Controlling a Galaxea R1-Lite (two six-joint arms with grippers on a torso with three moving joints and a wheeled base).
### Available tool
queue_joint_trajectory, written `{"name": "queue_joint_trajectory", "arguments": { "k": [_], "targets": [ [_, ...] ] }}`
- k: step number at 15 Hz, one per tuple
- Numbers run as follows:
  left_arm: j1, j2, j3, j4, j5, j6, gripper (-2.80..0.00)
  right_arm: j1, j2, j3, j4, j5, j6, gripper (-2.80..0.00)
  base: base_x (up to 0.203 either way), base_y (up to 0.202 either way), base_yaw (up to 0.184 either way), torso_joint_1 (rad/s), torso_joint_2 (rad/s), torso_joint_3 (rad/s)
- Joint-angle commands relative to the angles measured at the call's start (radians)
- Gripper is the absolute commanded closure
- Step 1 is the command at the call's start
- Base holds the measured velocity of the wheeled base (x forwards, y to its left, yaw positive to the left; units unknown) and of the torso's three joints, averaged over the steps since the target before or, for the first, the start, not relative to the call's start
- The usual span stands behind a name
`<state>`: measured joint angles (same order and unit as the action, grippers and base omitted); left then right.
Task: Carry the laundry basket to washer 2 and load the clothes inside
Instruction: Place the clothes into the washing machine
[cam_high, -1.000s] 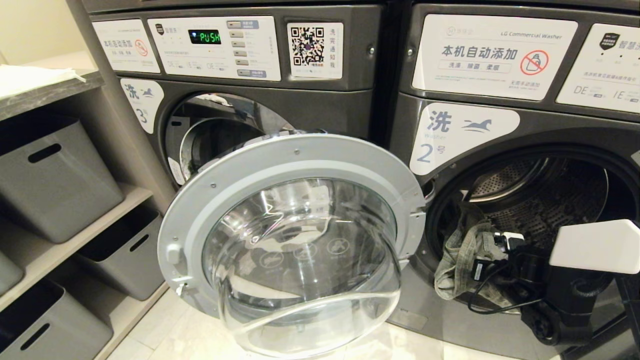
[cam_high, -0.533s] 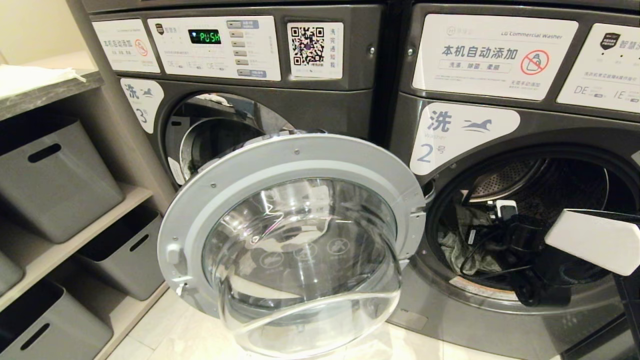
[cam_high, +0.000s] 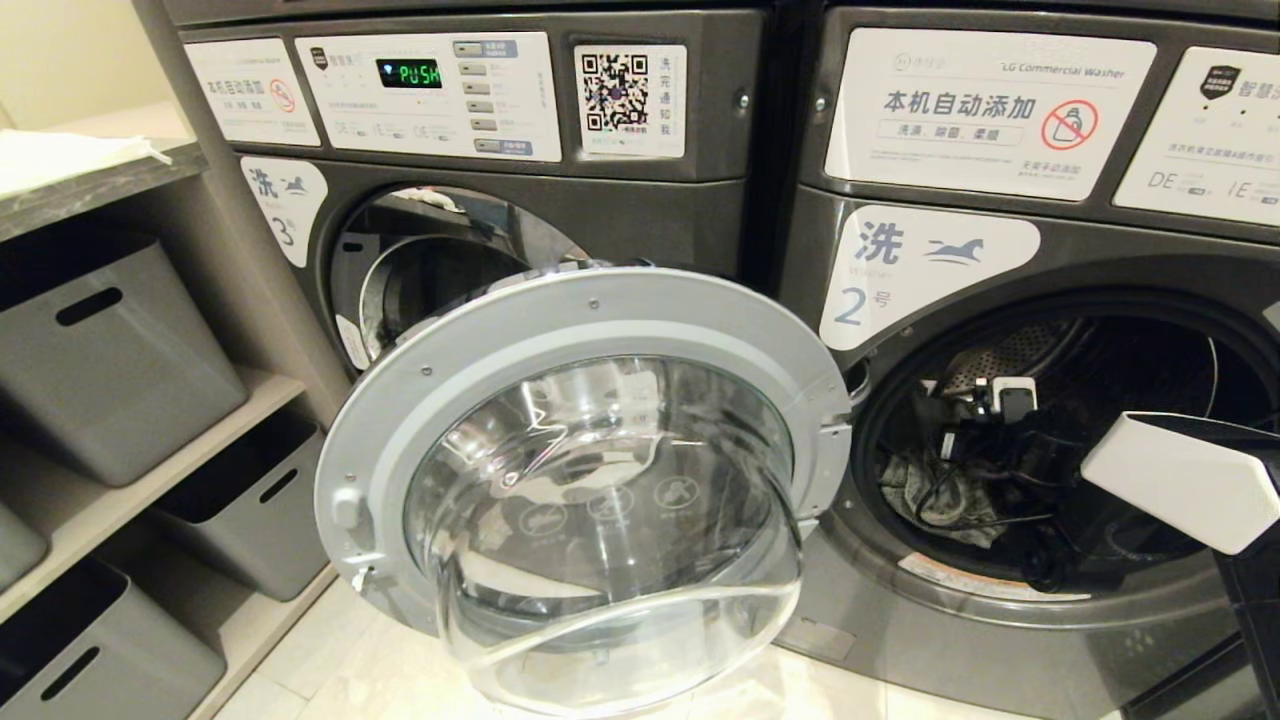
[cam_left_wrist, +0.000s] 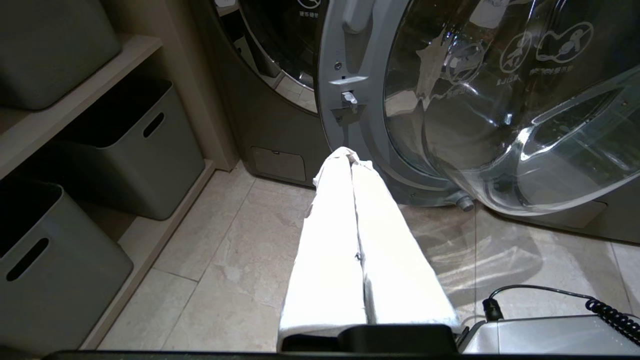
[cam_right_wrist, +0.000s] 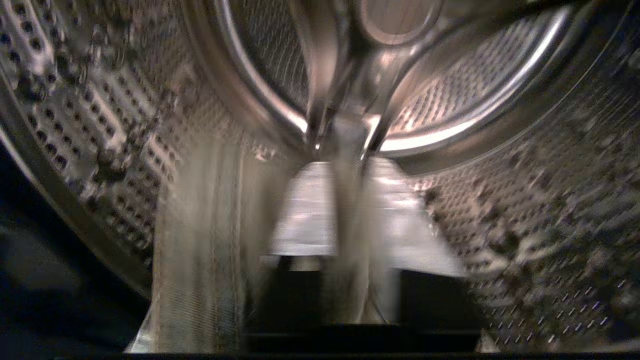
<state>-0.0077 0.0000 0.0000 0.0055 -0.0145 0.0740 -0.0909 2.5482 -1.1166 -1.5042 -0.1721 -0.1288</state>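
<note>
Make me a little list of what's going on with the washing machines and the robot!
Washer 2: door swung open
Clothes: inside the drum, near the front
Right tool: reaching into the drum, fabric draped beside it
Left tool: shut, parked low over the floor
Washer 3: display reads PUSH
Grey bins: on shelves, left side

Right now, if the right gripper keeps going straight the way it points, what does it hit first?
Probably the drum's back wall. The right gripper is inside washer 2, aimed into the drum, with cloth from the clothes draped beside its fingers. The view is blurred, so depth is uncertain.
</note>
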Motion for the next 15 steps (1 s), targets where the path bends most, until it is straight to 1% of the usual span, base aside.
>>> {"name": "queue_joint_trajectory", "arguments": {
  "k": [1,3,4,7,8,10,13,14,15],
  "targets": [
    [0.000,0.002,0.000,0.001,-0.001,0.012,0.00,-0.003,0.014,0.011,-0.026,-0.003,-0.011,-2.80,0.000,0.000,0.000,0.000,0.00,0.000],
    [0.000,0.002,0.000,0.002,-0.001,0.015,0.00,-0.003,0.012,0.043,-0.026,-0.003,-0.011,-2.80,0.000,0.000,0.000,0.000,0.00,0.000],
    [0.000,0.002,0.000,0.002,-0.001,0.015,0.00,-0.004,0.001,0.080,-0.026,-0.002,-0.008,-2.80,0.000,0.000,0.000,0.000,0.00,0.000],
    [0.000,0.002,0.000,0.002,-0.001,0.015,0.00,-0.002,-0.064,0.260,-0.026,0.009,0.007,-2.80,0.000,0.000,0.000,0.000,0.00,0.000],
    [0.000,0.002,0.000,0.002,-0.001,0.015,0.00,0.003,-0.083,0.319,-0.026,0.010,0.031,-2.80,0.000,0.000,0.000,0.000,0.00,0.000],
    [0.000,0.002,0.000,0.001,-0.001,0.013,0.00,0.030,-0.128,0.425,-0.026,0.010,0.106,-2.80,0.000,0.000,0.000,0.000,0.00,0.000],
    [0.000,0.002,0.000,-0.001,-0.001,0.010,0.00,0.056,-0.235,0.547,-0.026,0.003,0.148,-2.80,0.000,0.000,0.000,0.000,0.00,0.000],
    [0.000,0.002,0.000,-0.001,0.001,0.002,0.00,0.067,-0.257,0.585,-0.026,0.003,0.163,0.00,0.000,0.000,0.000,0.000,0.00,0.000],
    [0.000,0.002,0.000,-0.001,0.007,-0.026,0.00,0.087,-0.264,0.612,-0.026,0.005,0.201,0.00,0.000,0.000,0.000,0.000,0.00,0.000]
  ]
}}
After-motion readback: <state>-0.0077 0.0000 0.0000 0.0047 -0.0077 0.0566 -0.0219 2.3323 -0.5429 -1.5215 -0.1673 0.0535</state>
